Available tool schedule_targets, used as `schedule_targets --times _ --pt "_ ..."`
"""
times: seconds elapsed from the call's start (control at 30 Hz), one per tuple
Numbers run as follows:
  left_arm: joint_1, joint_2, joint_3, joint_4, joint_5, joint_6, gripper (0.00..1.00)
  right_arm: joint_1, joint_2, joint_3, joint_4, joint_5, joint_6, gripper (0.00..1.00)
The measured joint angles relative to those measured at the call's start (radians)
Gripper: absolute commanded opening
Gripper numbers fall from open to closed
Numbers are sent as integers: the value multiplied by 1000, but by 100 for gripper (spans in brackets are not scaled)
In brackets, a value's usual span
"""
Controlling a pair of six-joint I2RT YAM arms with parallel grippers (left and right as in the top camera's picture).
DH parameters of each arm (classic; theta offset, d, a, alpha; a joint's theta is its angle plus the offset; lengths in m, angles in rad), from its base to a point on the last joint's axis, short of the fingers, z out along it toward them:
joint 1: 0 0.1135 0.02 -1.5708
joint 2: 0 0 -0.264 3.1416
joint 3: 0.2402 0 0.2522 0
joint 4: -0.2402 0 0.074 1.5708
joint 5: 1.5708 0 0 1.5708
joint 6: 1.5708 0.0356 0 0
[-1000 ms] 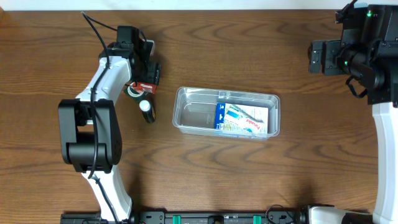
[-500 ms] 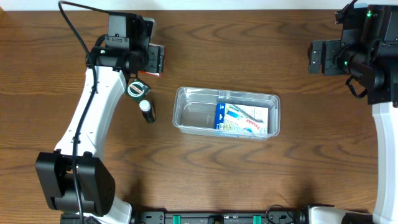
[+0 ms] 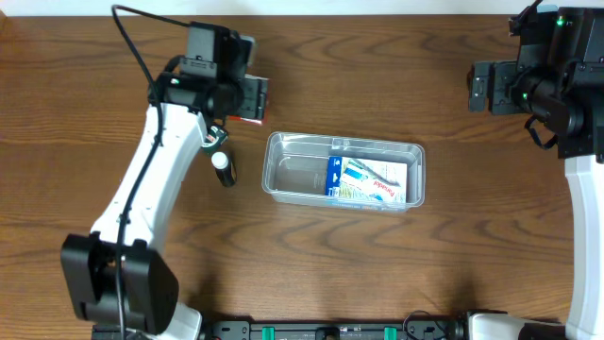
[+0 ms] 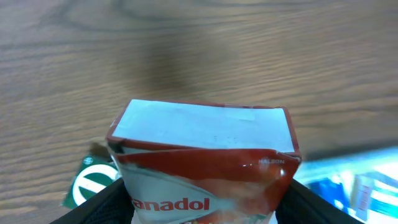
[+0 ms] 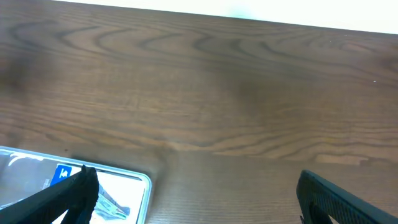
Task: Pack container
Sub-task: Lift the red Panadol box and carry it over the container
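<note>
Left jaws: clamp the red box [image 4: 202,155] by its sides above the worktop [image 3: 311,264], just far-left of the container [image 3: 294,176], likely bound for it.
Container: mid-worktop, blue box [image 3: 368,181] in its right half, left half free.
Right jaws: wide, empty, parked far right.

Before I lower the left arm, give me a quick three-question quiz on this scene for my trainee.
1. True or false: the left gripper holds a red-and-white box.
2. In which part of the container does the blue-and-white box lie? A) the end nearer the right arm B) the end nearer the left arm C) outside it
3. Fill in: the right gripper is ____.
Key: 1 true; 2 A; 3 open.
</note>
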Motion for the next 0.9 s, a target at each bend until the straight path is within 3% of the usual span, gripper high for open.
schedule_targets --times 0.33,0.63,0.9 --pt "-144 -150 0 -138 0 -55 66 0 0 0 -1 0 0 99" --pt "-321 -151 0 -187 -8 -138 66 0 0 0 -2 0 0 99" --pt "-376 -125 0 -219 -50 -217 66 0 0 0 -2 0 0 99"
